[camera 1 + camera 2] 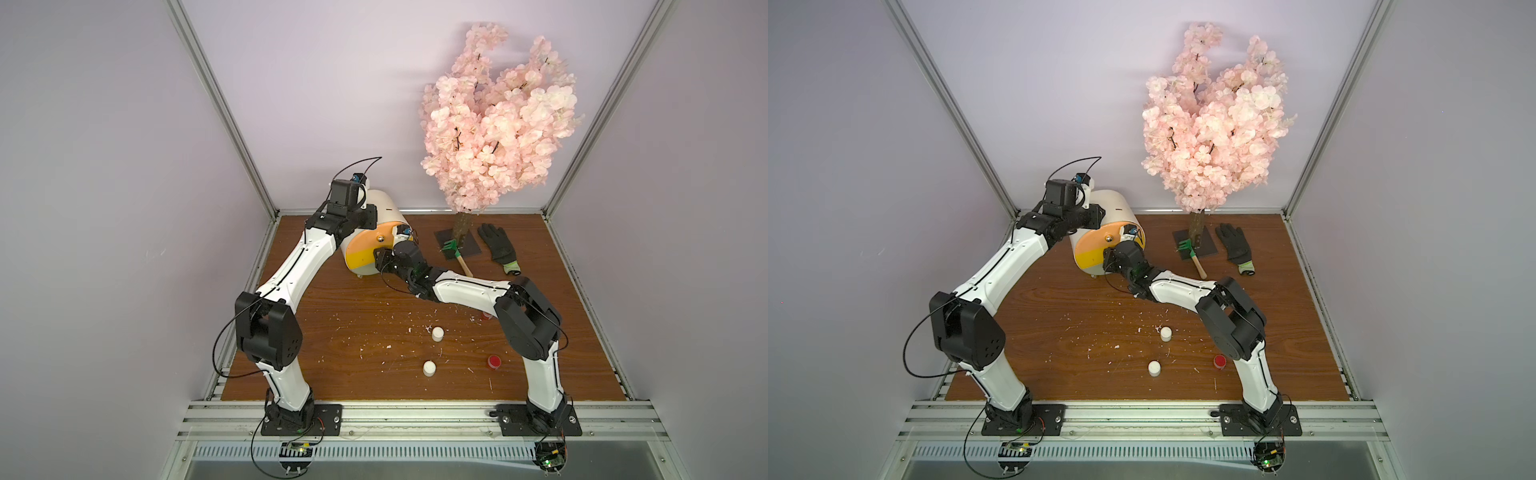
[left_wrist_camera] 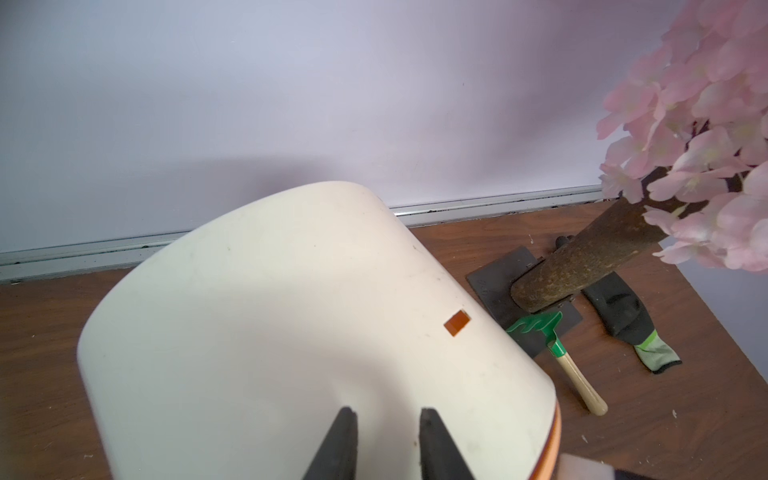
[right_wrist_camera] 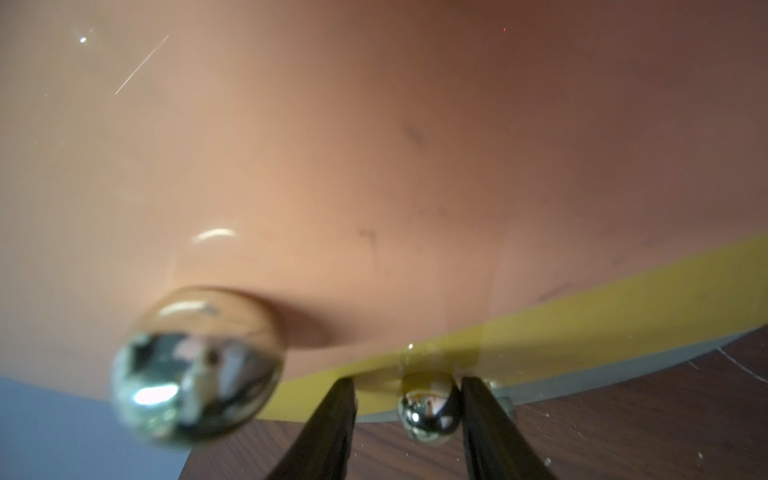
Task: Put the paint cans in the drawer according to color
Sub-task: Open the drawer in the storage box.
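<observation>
The drawer (image 1: 384, 216) stands at the back left of the table (image 1: 353, 332). Its depth axis runs from the back wall toward the near edge, and its fronts face the near side: peach on top, yellow, then grey. The left gripper (image 2: 386, 415) rests on the cream top, fingers nearly together with nothing between them. The right gripper (image 3: 408, 380) straddles the yellow front's knob (image 3: 430, 409), one finger touching and the other just clear. Two white paint cans (image 1: 437, 333) and a red one (image 1: 493, 360) stand upright, well apart from the drawer.
</observation>
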Available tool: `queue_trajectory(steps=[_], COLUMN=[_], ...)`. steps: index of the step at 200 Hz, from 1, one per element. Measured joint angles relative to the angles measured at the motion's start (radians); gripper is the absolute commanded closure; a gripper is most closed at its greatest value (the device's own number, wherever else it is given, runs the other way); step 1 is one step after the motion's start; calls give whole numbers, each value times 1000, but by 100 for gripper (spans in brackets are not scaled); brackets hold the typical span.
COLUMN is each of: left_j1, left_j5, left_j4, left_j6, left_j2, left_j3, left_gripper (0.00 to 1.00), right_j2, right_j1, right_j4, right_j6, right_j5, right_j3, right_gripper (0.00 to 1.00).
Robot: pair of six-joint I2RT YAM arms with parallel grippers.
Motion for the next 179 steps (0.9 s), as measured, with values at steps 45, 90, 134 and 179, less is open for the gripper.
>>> queue_trajectory(steps=[45,90,134,179], left_j1=[0,0,0,0], left_j5=[-1,-2,-4,-10], left_j4=[4,15,18,30], left_j6=[1,3,4,5], left_j2=[-1,-6,-6,-6], left_j3=[-3,-14,-16,-23], left_gripper=[70,69,69,69], right_j2=[0,0,-8,-64], right_j1=[0,-2,-2,0], right_j4=[-3,2,72,92], right_j6=[6,14,18,18], right_j5=[1,0,0,-5], right_j3=[0,-9,-57,-135], right_gripper=[63,71,81,84])
